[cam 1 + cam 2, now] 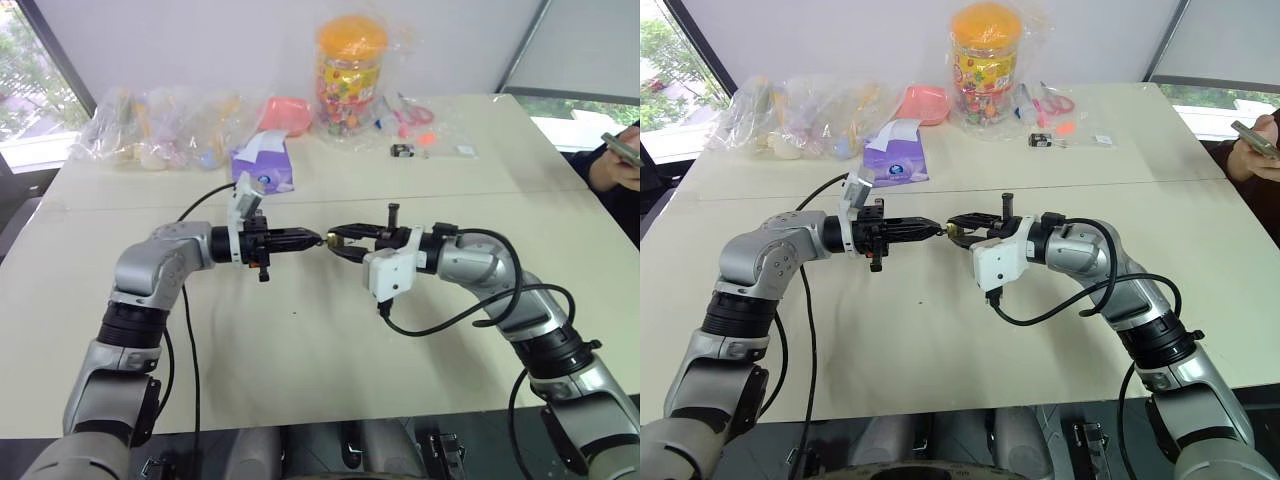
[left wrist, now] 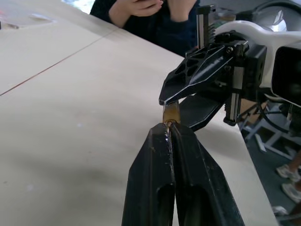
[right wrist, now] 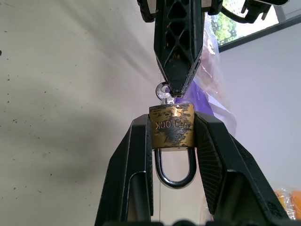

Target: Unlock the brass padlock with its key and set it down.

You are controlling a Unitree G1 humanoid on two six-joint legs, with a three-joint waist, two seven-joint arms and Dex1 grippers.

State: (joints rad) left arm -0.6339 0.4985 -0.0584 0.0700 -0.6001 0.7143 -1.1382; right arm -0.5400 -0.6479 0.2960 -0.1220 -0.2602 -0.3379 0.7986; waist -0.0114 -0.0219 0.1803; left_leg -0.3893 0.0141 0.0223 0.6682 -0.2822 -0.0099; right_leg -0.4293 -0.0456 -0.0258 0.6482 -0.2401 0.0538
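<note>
The two grippers meet tip to tip above the middle of the table, which is bare in front of and under the arms, with open surface all the way to the near edge. The things on it are pushed toward the far edge, well apart from the arms.

The right gripper is clamped on the brass padlock, one finger against each side of its body, with the silver shackle hanging back between the fingers. The key sticks out of the padlock's free end. The left gripper has its fingers pressed together, and its tip sits right at the key's round head; whether it is actually pinching the key cannot be made out. In the head views the padlock is only a small gold speck between the two tips, and the key is too small to see there.

At the far edge stands a clear jar with an orange lid, filled with small colourful pieces and wrapped in a clear bag. To its left lie clear plastic bags with pale items inside, hard to identify, and a purple packet. A small black-and-white item lies to the right of the jar.

A person's hand, cut off by the frame, holds a phone at the table's right edge.
</note>
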